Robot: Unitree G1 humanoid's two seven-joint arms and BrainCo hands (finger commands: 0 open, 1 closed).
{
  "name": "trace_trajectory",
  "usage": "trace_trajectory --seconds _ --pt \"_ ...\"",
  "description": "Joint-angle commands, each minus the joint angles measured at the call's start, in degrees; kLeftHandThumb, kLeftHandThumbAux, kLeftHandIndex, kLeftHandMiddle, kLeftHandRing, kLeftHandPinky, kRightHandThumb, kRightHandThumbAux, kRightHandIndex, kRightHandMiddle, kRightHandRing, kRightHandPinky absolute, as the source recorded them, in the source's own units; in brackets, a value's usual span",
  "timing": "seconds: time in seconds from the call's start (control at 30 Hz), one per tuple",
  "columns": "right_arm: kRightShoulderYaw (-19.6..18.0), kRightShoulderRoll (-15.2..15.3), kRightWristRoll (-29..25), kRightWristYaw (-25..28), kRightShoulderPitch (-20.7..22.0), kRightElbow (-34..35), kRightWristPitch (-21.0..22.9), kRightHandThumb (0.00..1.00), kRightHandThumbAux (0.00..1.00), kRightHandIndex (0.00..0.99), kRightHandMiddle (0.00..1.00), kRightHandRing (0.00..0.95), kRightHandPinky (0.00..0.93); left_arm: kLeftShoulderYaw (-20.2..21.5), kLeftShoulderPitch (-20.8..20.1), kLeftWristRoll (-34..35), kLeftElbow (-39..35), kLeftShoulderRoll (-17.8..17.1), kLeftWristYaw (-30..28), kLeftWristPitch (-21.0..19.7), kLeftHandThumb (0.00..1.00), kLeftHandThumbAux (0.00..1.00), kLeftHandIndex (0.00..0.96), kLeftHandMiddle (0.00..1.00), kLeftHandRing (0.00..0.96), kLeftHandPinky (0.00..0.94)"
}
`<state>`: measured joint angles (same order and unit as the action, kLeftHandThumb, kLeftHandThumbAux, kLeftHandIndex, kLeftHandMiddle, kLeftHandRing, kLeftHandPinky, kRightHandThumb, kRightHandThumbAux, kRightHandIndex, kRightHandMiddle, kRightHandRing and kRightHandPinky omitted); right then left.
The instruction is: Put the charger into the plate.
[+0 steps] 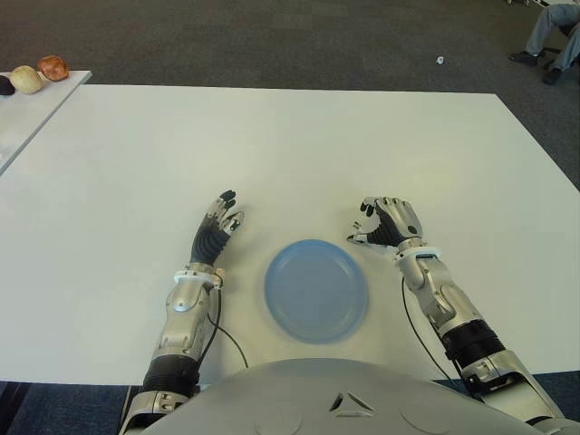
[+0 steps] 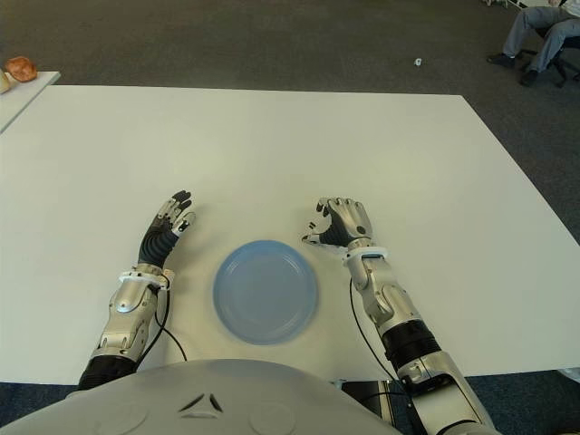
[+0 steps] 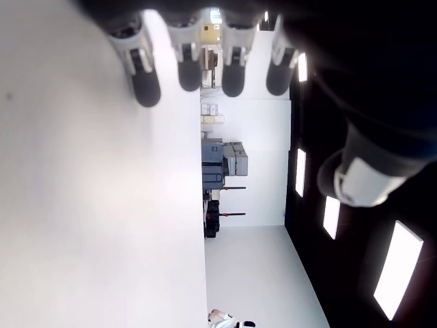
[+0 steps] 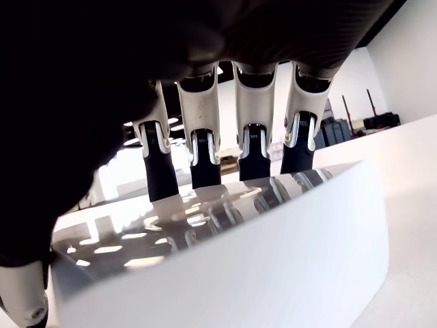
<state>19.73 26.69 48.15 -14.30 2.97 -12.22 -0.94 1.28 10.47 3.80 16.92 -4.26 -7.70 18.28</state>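
1. Spanning both eye views, the white counter (image 1: pixel 272 145) carries a blue plate (image 1: pixel 316 290).
2. Right hand (image 1: pixel 390 223), just beside the plate, fingers (image 4: pixel 249 154) curled over the white charger (image 4: pixel 225 266) (mostly hidden).
3. Left hand (image 1: pixel 217 227), fingers spread, holds nothing.

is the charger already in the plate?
No. In the left eye view the blue plate is bare, and the white charger sits under the right hand beside it, fingers over it.
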Motion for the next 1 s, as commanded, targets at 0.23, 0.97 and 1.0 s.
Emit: trace_trajectory --seconds 0.23,0.97,1.0 --pt "0.0 -0.1 -0.9 0.7 -0.5 -0.2 -0.7 0.955 0.659 0.38 0.503 0.53 0.724 0.0 1.5 -0.4 2.3 -0.4 -0.5 -1.6 0.0 0.536 0.13 0.102 0.056 0.005" --pt "-0.9 0.4 -0.8 -0.3 0.5 1.3 -2.3 0.954 0.658 0.379 0.505 0.534 0.772 0.2 1.2 0.3 2.9 -0.3 -1.3 -2.3 0.0 0.51 0.146 0.094 0.033 0.0" --pt "-1.0 0.4 -0.8 -0.1 0.6 1.6 -2.2 0.954 0.658 0.38 0.506 0.534 0.781 0.2 1.2 0.3 2.9 -0.3 -1.3 -2.4 0.0 0.508 0.146 0.093 0.033 0.0"
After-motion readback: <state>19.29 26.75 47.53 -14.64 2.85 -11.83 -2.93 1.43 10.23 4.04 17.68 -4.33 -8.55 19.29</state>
